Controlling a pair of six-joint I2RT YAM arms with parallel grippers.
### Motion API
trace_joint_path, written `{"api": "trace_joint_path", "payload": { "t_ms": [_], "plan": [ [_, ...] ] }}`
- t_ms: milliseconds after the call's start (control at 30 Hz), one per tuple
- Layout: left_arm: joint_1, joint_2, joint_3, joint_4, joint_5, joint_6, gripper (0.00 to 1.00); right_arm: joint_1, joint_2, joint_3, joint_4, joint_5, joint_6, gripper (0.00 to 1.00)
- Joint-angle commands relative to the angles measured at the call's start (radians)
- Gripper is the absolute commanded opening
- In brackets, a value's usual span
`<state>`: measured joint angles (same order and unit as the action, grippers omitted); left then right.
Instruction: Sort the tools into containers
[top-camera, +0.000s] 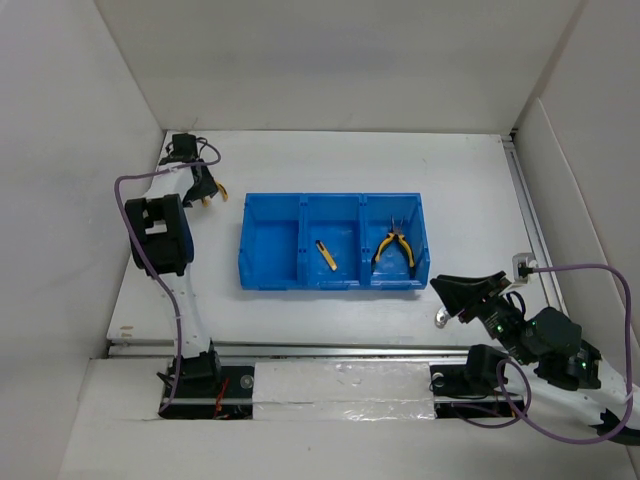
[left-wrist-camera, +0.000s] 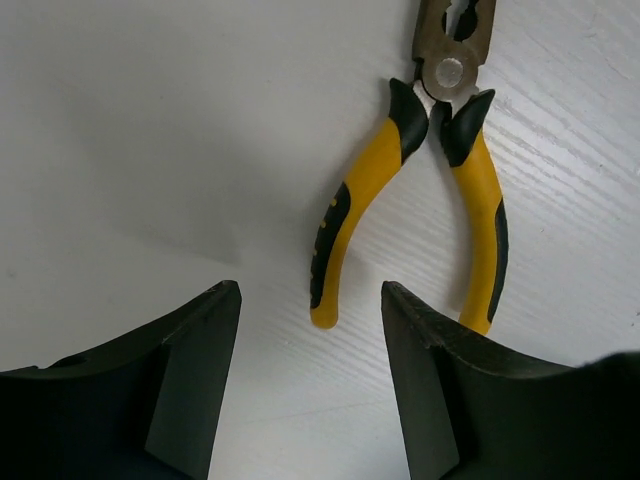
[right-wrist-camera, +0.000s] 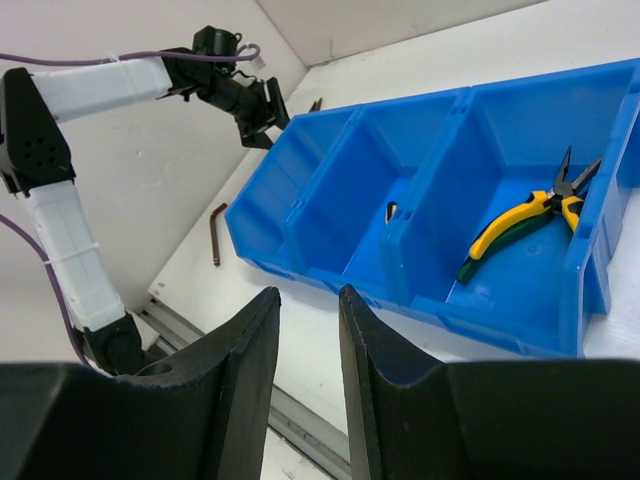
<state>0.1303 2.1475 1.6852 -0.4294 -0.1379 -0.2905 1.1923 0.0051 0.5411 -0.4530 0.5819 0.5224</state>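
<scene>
The pliers (left-wrist-camera: 400, 180), left of the tray (top-camera: 300, 283), lose their nose at the left wrist view's top edge. One handle end runs behind a finger (left-wrist-camera: 470, 400). From above they are nearly hidden under the left gripper (top-camera: 200, 190). The right wrist view cuts off the tray's right end. The stick tool (right-wrist-camera: 390, 211) in the middle compartment shows only a tip. A silver piece (top-camera: 440, 318) near the tray's right corner is too small to identify.

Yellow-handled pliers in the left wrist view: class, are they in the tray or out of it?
Out. The pliers lie flat on the white table, no blue wall around them, before the open left tool.
</scene>
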Motion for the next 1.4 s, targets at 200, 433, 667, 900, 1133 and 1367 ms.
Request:
{"api": "trace_joint_path", "payload": {
  "t_ms": [200, 433, 667, 900, 1133, 1367],
  "plan": [
    [0.015, 0.063, 0.091, 0.029, 0.035, 0.04, 0.55, 0.007, -0.134, 0.008, 0.05, -0.019, -0.019, 0.35],
    [0.015, 0.158, 0.156, 0.014, 0.055, 0.076, 0.56, 0.007, -0.136, 0.005, 0.056, -0.037, -0.021, 0.36],
    [0.015, 0.17, 0.153, 0.015, 0.049, 0.083, 0.2, 0.007, -0.137, 0.003, 0.06, -0.047, -0.021, 0.36],
    [0.015, 0.14, 0.123, 0.017, 0.06, 0.068, 0.0, 0.007, -0.14, 0.003, 0.059, -0.048, -0.021, 0.36],
    [0.015, 0.007, 0.073, 0.047, 0.023, -0.005, 0.0, 0.007, -0.142, 0.0, 0.057, -0.039, -0.021, 0.36],
    [0.006, -0.13, 0.129, -0.009, -0.063, -0.07, 0.0, 0.007, -0.142, 0.0, 0.059, -0.034, -0.022, 0.36]
  ]
}}
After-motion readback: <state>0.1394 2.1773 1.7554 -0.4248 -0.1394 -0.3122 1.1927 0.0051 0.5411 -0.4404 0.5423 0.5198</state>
